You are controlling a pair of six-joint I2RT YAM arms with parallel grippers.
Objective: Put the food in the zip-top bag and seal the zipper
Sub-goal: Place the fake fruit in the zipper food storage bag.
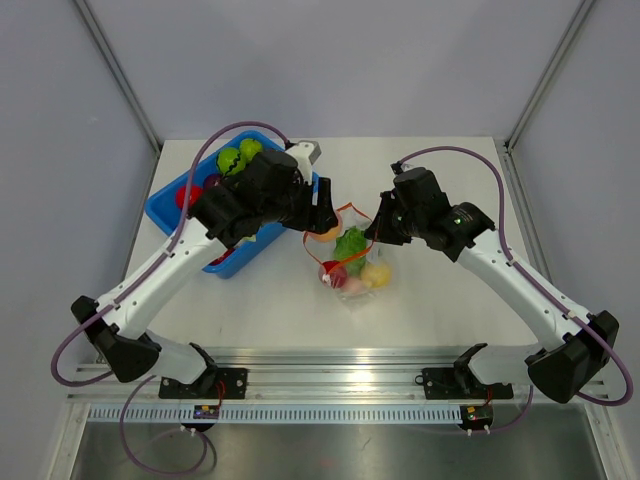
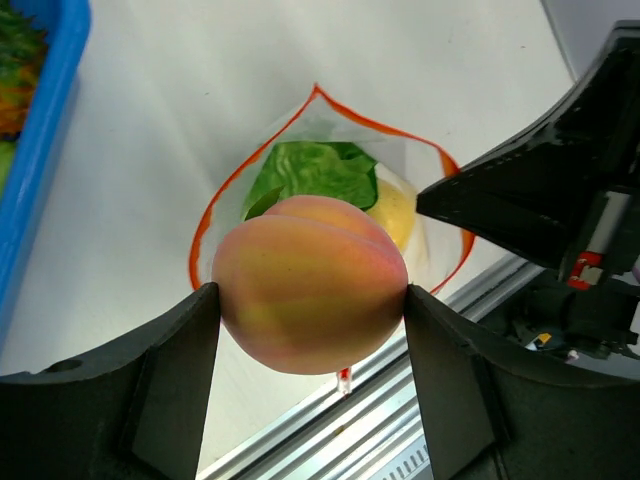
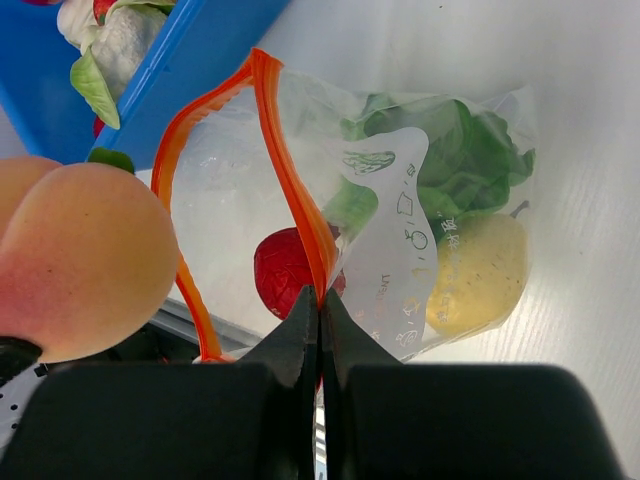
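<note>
Peach (image 2: 310, 285) clamped in L tool (image 2: 310, 312) above open bag (image 3: 400, 250); R tool (image 3: 320, 322) pinching zipper (image 3: 290, 190).

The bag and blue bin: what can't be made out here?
- Top view: the left arm covers much of the blue bin, so its contents cannot be counted.
- Left wrist view: the peach in the left hand hides part of the bag mouth.
- Right wrist view: the zipper half hides a red piece; its kind is unclear.

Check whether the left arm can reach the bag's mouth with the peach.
Probably yes. The right claw pinches the zipper, holding the bag open, and the peach in the left claw hangs before the opening, nothing between.
</note>
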